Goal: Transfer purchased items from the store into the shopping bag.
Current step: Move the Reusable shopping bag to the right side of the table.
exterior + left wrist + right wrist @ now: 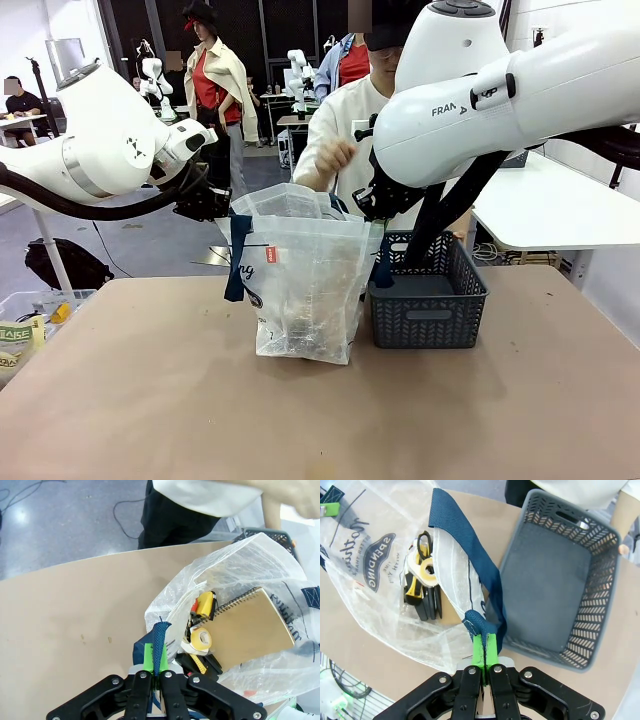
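The shopping bag (300, 290) stands upright in the middle of the bench (150, 400). A grey basket (430, 315) sits just beside it on the right. The left gripper (159, 660) is pinched tight on the bag's left strap (160, 640). The right gripper (486, 652) is pinched tight on the right strap (465, 540). Inside the bag lie a notebook (250, 625), a tape roll (201, 639) and a yellow thing (204, 604).

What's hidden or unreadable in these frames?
Front view: shopping bag contents, blurred by the cloudy plastic.
Front view: most of the basket floor, hidden by its own wall.
Left wrist view: whatever lies under the notebook, covered by it.
Right wrist view: bag lettering, partly lost in creases.
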Controlling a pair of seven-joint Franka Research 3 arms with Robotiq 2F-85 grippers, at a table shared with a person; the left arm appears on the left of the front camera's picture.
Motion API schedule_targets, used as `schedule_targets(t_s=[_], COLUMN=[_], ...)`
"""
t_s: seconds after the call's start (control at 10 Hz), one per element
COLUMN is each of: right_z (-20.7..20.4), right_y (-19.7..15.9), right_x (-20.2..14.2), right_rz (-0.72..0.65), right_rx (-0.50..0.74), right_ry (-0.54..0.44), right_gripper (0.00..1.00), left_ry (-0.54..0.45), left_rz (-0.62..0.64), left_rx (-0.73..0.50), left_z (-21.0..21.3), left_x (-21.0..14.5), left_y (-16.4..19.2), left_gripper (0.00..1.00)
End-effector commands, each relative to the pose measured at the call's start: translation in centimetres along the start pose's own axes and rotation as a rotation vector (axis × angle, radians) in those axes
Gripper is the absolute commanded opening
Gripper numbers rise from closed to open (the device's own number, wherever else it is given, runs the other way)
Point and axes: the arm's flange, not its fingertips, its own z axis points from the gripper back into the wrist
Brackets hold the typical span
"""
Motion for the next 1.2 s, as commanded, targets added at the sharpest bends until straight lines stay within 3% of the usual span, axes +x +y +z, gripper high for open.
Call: schedule_targets(t_s=[0.0, 0.4, 0.9, 1.1], right_z=[0.0, -0.9, -3.0, -3.0], right_y=[0.0, 4.6, 7.1, 7.8], right_x=[0.0, 1.9, 4.1, 4.3], right_rz=[0.000, 0.206, 0.283, 0.311], right_rx=[0.000, -0.001, 0.052, 0.056], right_ry=[0.000, 0.014, 0.035, 0.025], right_gripper=[0.00, 0.00, 0.00, 0.00], left_ry=[0.000, 0.041, 0.049, 0.059], left_rz=[0.000, -0.167, -0.219, -0.223], left_rx=[0.000, -0.193, -0.464, -0.544], left_z=[0.0, -1.4, -2.8, -3.5], left_x=[0.0, 0.3, 1.3, 1.8], left_y=[0.0, -2.7, -2.1, -1.9], left_gripper=[0.00, 0.00, 0.00, 0.36])
